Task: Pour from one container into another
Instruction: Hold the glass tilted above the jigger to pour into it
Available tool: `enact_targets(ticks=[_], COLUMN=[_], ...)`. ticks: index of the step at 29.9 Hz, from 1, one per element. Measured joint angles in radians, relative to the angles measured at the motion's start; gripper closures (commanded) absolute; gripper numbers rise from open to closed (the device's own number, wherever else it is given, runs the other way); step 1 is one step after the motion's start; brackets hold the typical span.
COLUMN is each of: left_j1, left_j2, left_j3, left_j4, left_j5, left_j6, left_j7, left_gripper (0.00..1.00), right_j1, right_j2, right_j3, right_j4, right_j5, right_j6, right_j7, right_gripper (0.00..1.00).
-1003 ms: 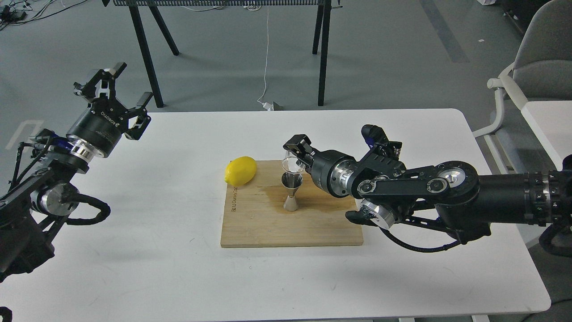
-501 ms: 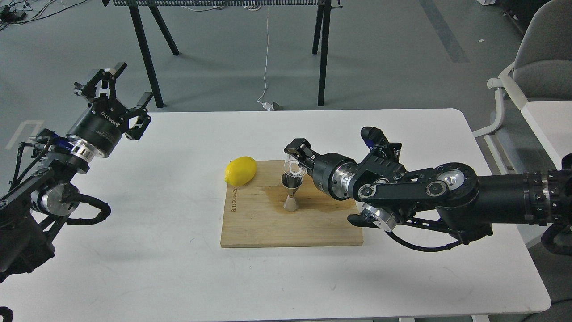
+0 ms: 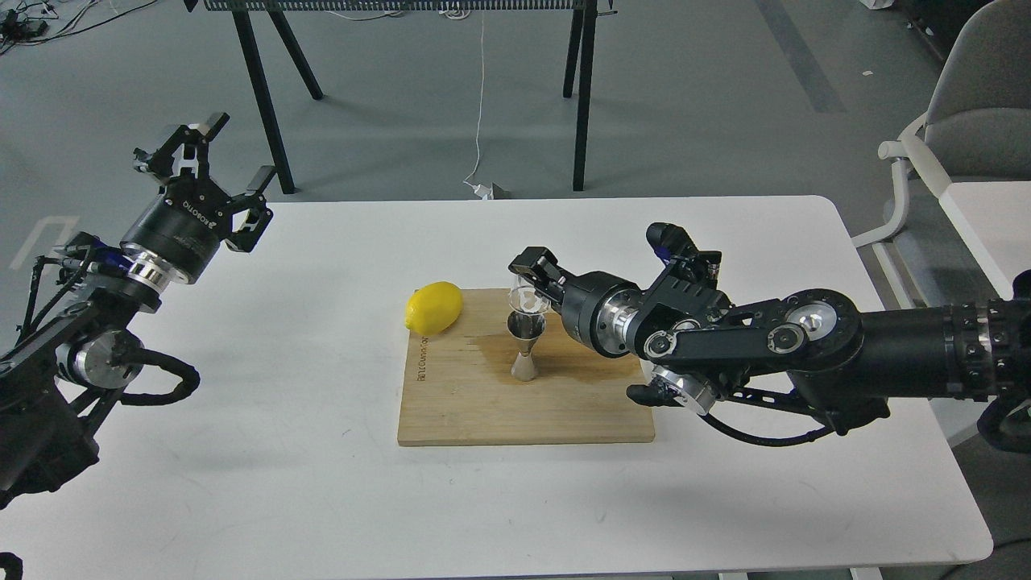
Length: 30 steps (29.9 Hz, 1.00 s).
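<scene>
The small clear round glass cup [image 3: 527, 298] hangs tipped just above the mouth of the shiny steel hourglass-shaped jigger [image 3: 526, 346], which stands upright on the pale wooden cutting board [image 3: 483, 403]. The right gripper [image 3: 533, 283] has its 2 fingers clamped on the cup from the right side. Whether any liquid is running out cannot be made out.

The cup looks light, stiff, smooth and breakable, so I judge a firm but gentle hold on its side wall suits it best, with the rim left free for pouring. The jigger looks light and top-heavy on its narrow waist; a nudge from the cup's lip could topple it.

Counted: 1 glass cup, 1 jigger, 1 board, 1 yellow lemon [image 3: 433, 308] lying at the board's far left corner, all on 1 white table [image 3: 242, 451]. The left gripper [image 3: 211, 157] is raised well apart at the table's left edge, its fingers spread and holding nothing.
</scene>
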<state>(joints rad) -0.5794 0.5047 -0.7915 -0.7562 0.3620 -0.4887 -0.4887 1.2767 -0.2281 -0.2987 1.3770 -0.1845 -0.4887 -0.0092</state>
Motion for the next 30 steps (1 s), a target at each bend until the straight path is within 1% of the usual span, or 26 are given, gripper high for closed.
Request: enact_targets(ticks=[7,30], left_j1=[0.000,0.003], left_j2=[0.000,-0.001], left_j3=[0.000,0.000], left_j4=[0.000,0.011], left_j5=[0.000,0.000], left_j6=[0.000,0.000], left_j7=[0.000,0.000], left_gripper=[0.18,0.18], right_j1=[0.022,0.059], right_j2=[0.003,0.006], right_j3=[-0.043,-0.071], right_j4=[0.004,0.008], right_j5=[-0.007,-0.029], right_j6=[0.000,0.000], right_j7=[0.000,0.006], right_gripper=[0.51,0.51])
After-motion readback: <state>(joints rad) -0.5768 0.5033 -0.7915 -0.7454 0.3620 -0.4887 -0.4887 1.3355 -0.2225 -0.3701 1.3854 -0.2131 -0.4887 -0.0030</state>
